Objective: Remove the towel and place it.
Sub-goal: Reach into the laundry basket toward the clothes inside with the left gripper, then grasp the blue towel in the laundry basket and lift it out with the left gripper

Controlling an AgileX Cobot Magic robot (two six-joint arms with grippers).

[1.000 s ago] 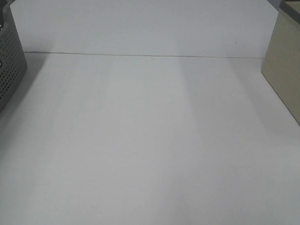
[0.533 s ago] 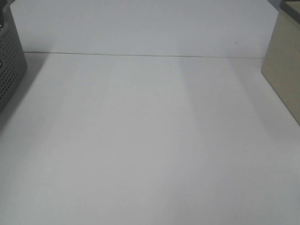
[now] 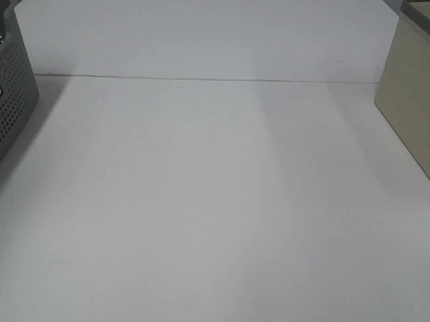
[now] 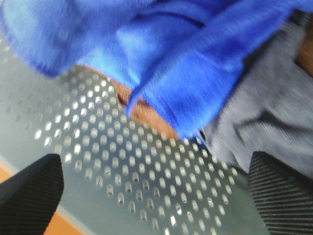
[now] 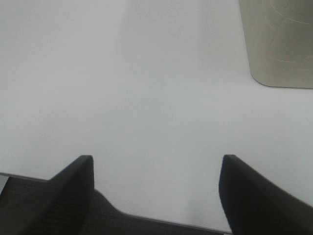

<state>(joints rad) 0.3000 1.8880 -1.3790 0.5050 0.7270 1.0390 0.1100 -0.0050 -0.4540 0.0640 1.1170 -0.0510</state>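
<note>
The royal-blue towel point(image 4: 161, 49) lies bunched inside a grey perforated basket point(image 4: 98, 161), seen in the blurred left wrist view. It lies over a grey cloth point(image 4: 259, 117) and something brown point(image 4: 146, 112). My left gripper point(image 4: 156, 205) is open, its two dark fingers wide apart just above the basket wall, a short way from the towel and not touching it. My right gripper point(image 5: 156, 181) is open and empty above the white table point(image 5: 146, 73). Neither gripper nor the towel shows in the exterior high view.
The grey perforated basket point(image 3: 7, 95) stands at the table's left edge. A beige box point(image 3: 417, 98) stands at the right edge and also shows in the right wrist view point(image 5: 279, 39). A white back panel point(image 3: 206, 36) closes the far side of the white table point(image 3: 213, 204).
</note>
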